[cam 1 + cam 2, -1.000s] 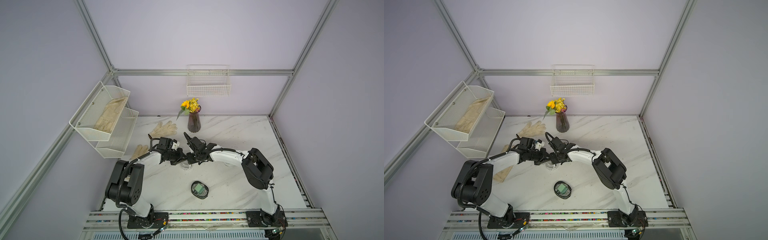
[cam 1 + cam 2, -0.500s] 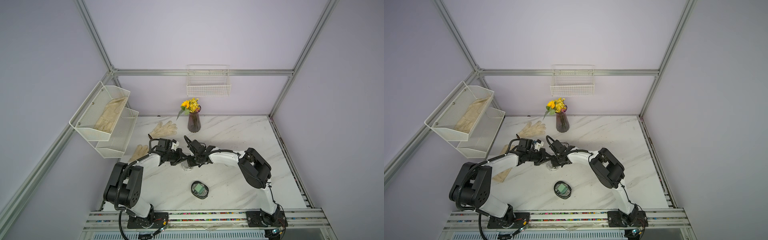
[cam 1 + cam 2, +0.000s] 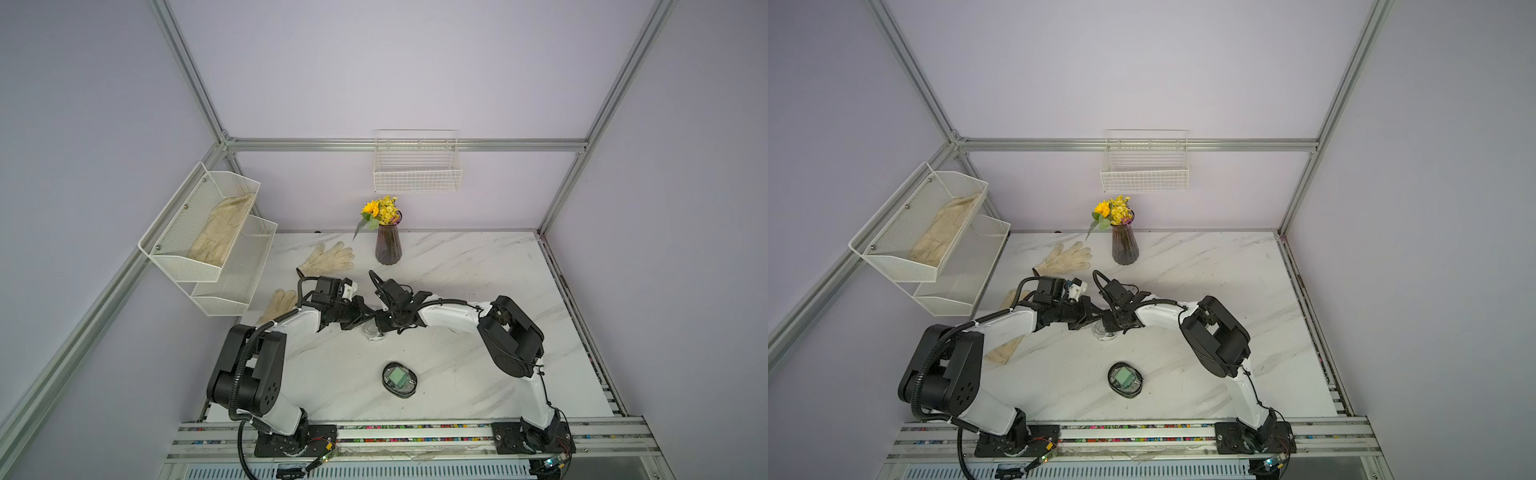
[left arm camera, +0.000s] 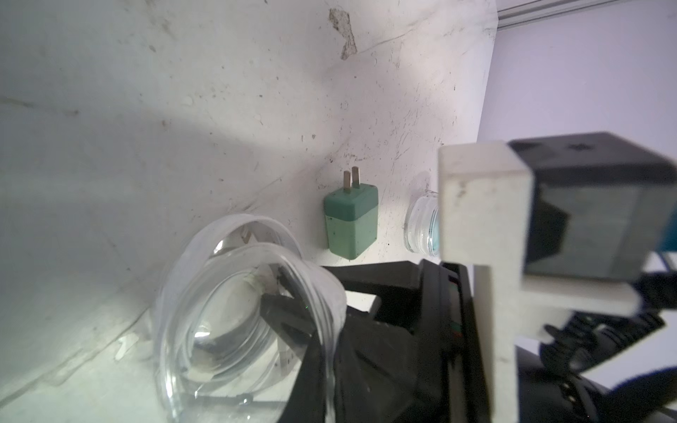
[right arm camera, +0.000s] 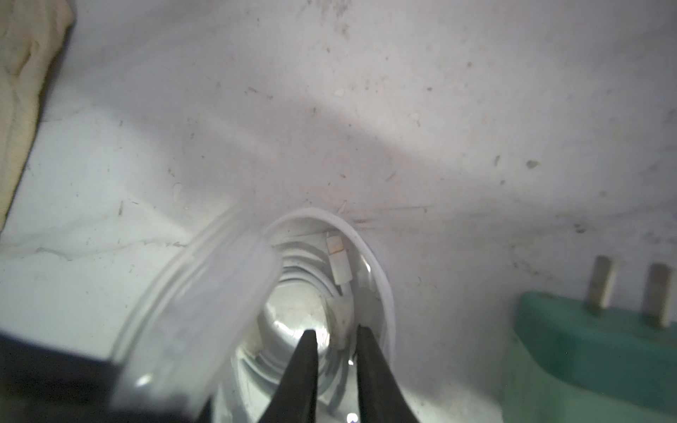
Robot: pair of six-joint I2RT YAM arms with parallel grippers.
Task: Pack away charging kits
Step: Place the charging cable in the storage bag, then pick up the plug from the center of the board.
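Observation:
A transparent case point(image 3: 374, 332) stands open mid-table between my two grippers. In the left wrist view my left gripper point(image 4: 328, 340) is shut on the rim of its raised lid point(image 4: 256, 293). My right gripper point(image 5: 336, 331) reaches into the case with its fingertips a little apart. A coiled white cable point(image 5: 339, 267) lies inside, just past them. A mint-green plug adapter point(image 4: 351, 223) lies on the table beside the case, and a second clear case point(image 4: 421, 229) with something teal inside lies beyond it. A black-rimmed case point(image 3: 400, 379), holding a green adapter, lies nearer the front.
Cream gloves lie at the back left point(image 3: 330, 257) and under the left arm point(image 3: 280, 301); another is in the wall rack point(image 3: 208, 232). A vase of yellow flowers point(image 3: 387, 245) stands at the back, below a wire basket point(image 3: 417, 166).
My right gripper's jaws have parted a little inside the case. The left gripper keeps its hold on the lid, and both arms have barely moved.

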